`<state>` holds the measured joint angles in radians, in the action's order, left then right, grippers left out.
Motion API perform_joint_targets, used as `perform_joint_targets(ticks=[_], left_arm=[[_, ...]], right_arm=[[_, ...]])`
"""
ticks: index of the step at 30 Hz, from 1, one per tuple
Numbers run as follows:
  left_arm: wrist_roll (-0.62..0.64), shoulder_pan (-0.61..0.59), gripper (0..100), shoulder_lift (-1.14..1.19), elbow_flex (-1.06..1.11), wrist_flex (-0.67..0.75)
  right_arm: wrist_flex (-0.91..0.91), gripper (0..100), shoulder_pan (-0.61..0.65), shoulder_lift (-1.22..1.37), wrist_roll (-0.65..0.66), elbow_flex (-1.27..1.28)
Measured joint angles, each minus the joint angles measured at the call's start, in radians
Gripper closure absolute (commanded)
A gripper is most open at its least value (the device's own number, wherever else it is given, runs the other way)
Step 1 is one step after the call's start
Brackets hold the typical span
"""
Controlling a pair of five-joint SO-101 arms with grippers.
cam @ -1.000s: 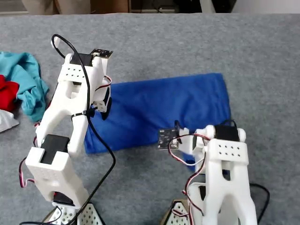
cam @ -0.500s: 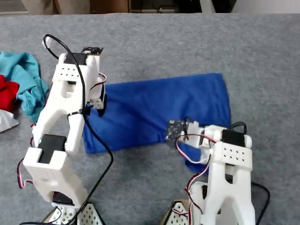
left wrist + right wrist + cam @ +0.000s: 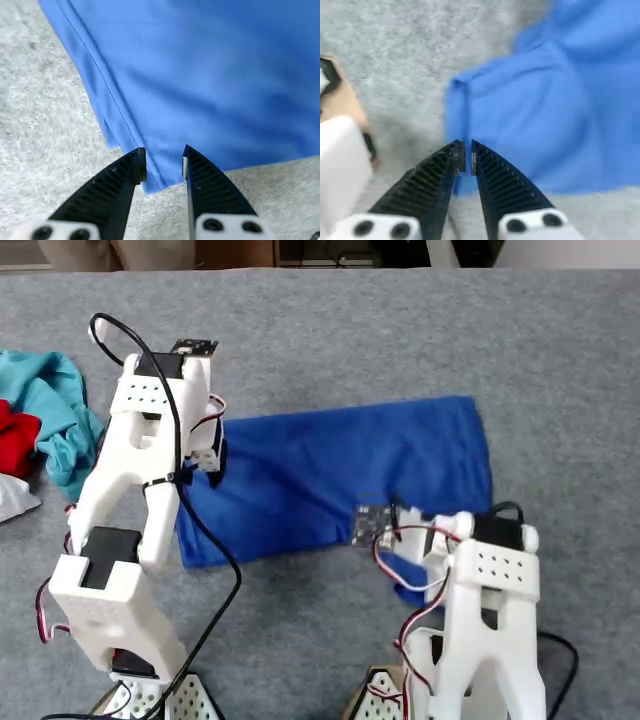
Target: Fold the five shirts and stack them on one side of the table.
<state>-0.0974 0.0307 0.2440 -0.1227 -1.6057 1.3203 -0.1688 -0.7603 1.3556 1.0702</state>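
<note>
Lying flat, one blue shirt (image 3: 340,475); apart, one teal shirt (image 3: 55,415), one red shirt (image 3: 14,430).

White arms (image 3: 140,450), ridged black gripper fingers (image 3: 115,185), black cables (image 3: 215,540), perhaps red wires (image 3: 381,565).

My left gripper (image 3: 162,165) and right gripper (image 3: 466,152) are black, ribbed along the inner faces, and my arms (image 3: 150,440) are white. The blue shirt (image 3: 350,475) is one plain royal blue, with stitching to match. The table (image 3: 400,330) is mottled grey. The teal shirt (image 3: 50,410), red shirt (image 3: 15,430) and white garment (image 3: 12,498) are all plain.
</note>
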Motion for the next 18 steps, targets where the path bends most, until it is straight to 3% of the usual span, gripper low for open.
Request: perform_joint_targets(ticks=[9, 13, 18], left_arm=[[0.224, -0.031, 86, 0.0, -0.103, 0.12], [0.295, -0.031, 78, 0.0, -0.109, 0.17], [0.353, -0.031, 77, 0.006, -0.112, 0.187]], right_arm=[[-0.219, 95.4, -0.014, 0.08, -0.094, -0.293], [-0.249, 93.2, -0.014, 0.295, -0.23, -0.497], [-0.153, 81.6, -0.015, 0.678, -0.377, -0.875]])
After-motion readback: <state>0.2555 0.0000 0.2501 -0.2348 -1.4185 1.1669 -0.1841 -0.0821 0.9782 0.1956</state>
